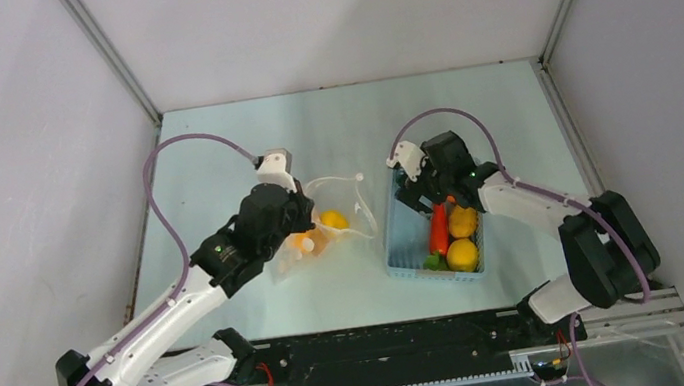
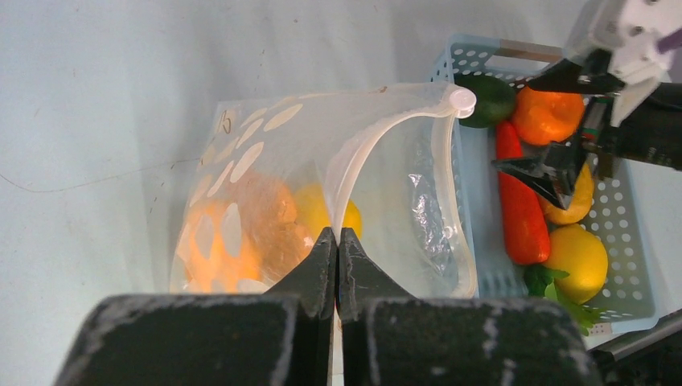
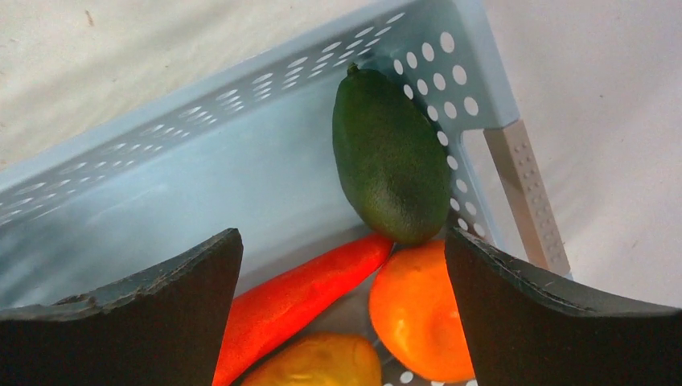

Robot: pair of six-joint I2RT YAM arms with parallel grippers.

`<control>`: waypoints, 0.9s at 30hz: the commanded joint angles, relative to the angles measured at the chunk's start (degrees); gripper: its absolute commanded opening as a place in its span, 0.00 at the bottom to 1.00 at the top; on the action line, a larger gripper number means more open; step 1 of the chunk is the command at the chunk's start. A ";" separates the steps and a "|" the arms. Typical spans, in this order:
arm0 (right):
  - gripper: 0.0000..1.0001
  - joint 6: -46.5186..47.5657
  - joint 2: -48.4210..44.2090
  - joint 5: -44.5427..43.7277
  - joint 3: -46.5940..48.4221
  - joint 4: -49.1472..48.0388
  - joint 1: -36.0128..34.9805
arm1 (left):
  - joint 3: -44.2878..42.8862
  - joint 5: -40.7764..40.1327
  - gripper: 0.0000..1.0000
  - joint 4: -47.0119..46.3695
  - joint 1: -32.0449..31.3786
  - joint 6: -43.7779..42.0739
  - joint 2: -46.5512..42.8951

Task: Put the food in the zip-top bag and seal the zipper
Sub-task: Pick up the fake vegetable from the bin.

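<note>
Over food [image 3: 390, 157] in the basket [image 3: 161, 161] hangs the spread right claw [image 3: 342, 237].

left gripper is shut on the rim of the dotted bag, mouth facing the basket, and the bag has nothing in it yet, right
Not empty: the left wrist view shows orange and yellow food inside the zip-top bag. The rest holds: the left gripper is shut on its rim, mouth facing the basket.
</note>
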State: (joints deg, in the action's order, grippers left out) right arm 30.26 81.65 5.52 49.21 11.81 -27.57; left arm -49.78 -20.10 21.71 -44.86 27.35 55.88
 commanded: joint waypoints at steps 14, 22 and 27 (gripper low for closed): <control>0.99 5.67 12.46 -3.57 6.57 -7.64 -1.17 | 0.65 1.19 0.00 -2.41 0.38 -1.91 0.66; 1.00 6.37 15.68 -7.70 7.98 -5.17 -2.36 | 0.56 -0.37 0.00 -1.94 0.56 -2.06 0.58; 0.96 6.22 16.09 -6.44 8.01 -4.23 -2.34 | 0.73 -0.52 0.00 -1.96 0.56 -2.20 0.17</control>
State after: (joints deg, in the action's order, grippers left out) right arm 36.07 97.08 -0.86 54.94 7.35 -29.74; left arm -49.41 -19.31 21.47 -44.80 26.46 56.64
